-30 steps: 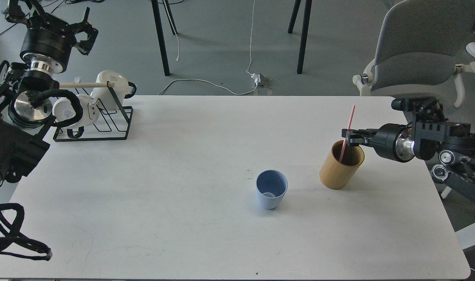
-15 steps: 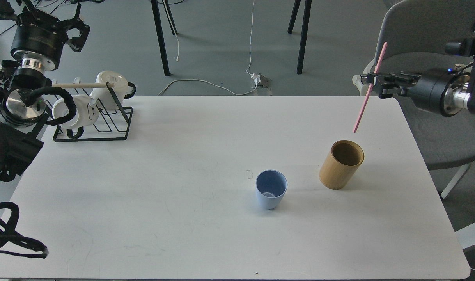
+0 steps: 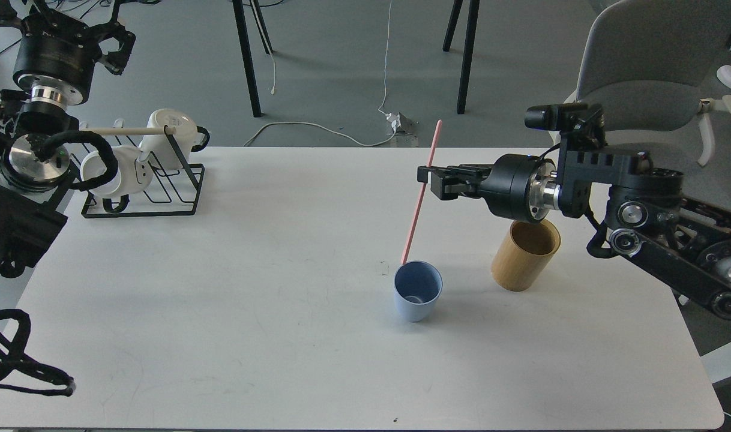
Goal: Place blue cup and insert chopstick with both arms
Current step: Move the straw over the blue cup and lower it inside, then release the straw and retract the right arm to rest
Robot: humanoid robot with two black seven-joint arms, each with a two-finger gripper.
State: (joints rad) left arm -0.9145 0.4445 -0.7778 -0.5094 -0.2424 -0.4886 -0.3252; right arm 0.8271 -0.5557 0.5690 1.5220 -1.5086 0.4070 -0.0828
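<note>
Chopstick [image 3: 421, 191] hangs over the blue cup [image 3: 418, 290], pinched in my right gripper [image 3: 427, 182].

From the head view, I see the right gripper with its two fingers pressed on the pink-red stick near its middle; the stick is almost upright, leaning a little, and its lower tip is just above the far left rim of the cup, not inside it. Blue cup stands upright on the white table [image 3: 251, 312], near the middle, and the tan holder [image 3: 524, 255] stands just to its right, partly behind my right arm. My left gripper [image 3: 104, 27] is raised at the far left corner, above the black wire rack [image 3: 155, 186] with white mugs [image 3: 170, 135]; its fingers are spread apart and carry nothing.
</note>
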